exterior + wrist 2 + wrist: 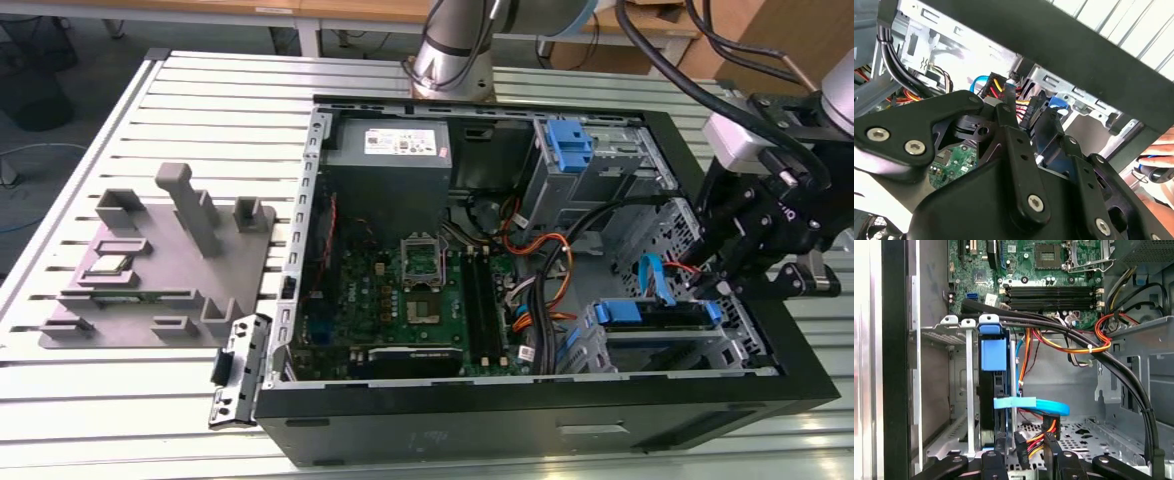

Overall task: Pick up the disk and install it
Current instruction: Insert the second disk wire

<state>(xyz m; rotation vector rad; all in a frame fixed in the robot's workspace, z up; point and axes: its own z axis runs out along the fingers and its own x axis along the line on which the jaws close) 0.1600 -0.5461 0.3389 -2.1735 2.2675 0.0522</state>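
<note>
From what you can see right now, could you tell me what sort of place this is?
Probably a robotics lab or test bench: an open computer case lies on a slatted metal table, a grey parts fixture beside it, with the gripper at the drive bay.

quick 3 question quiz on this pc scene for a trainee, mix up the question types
1. True or false: the disk lies on the grey fixture outside the computer case.
2. Where is the gripper in the exterior view? A) over the grey fixture; B) at the case's side on the exterior view's right, close to the disk; C) above the power supply.
3. Fill in: the plastic carrier around the disk is coloured ____.

Key: 1. False, the disk sits in a drive bay inside the case. 2. B. 3. Blue.
</note>
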